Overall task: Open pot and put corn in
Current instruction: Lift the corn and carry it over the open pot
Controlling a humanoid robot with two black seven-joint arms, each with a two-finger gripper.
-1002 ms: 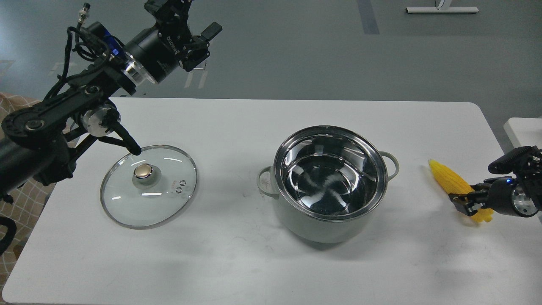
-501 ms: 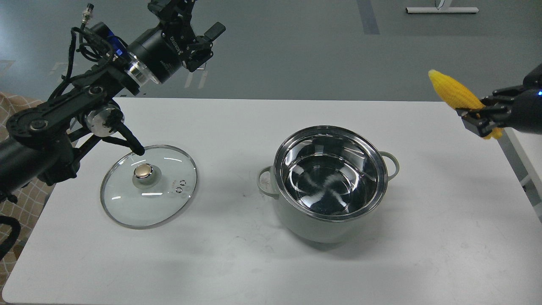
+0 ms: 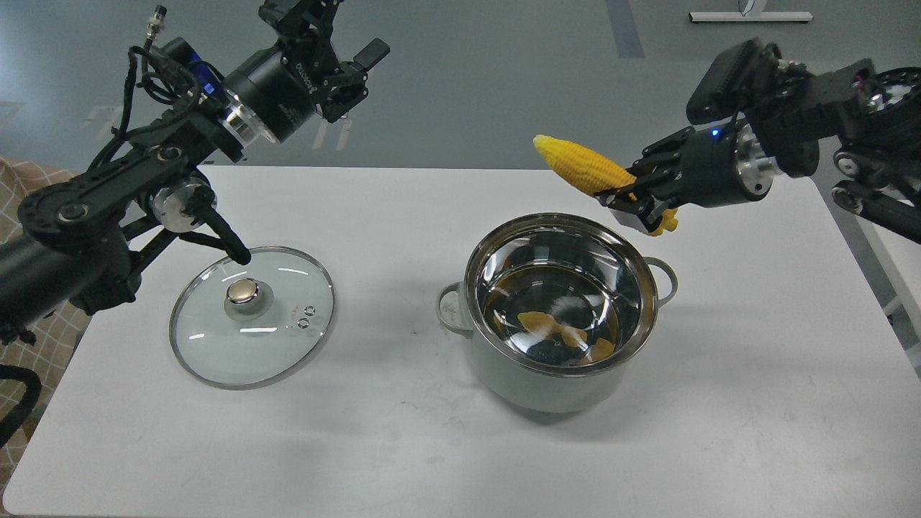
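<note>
The pale grey-green pot [image 3: 547,381] stands open at the table's middle, its steel inside showing a yellow reflection. My right gripper [image 3: 637,200] is shut on the thick end of the yellow corn [image 3: 579,165]. It holds the corn in the air just above the pot's far right rim, tip pointing left. The glass lid [image 3: 252,316] with a brass knob lies flat on the table to the left of the pot. My left gripper [image 3: 352,72] is raised high above the table's far left, open and empty.
The white table [image 3: 403,446] has its right edge near my right arm. A second white surface edge shows at the far right. My left forearm hangs over the lid's far left side.
My right gripper lifted the corn off the table at the right and carried it up and left, over the pot's rim. The left arm barely moved.
</note>
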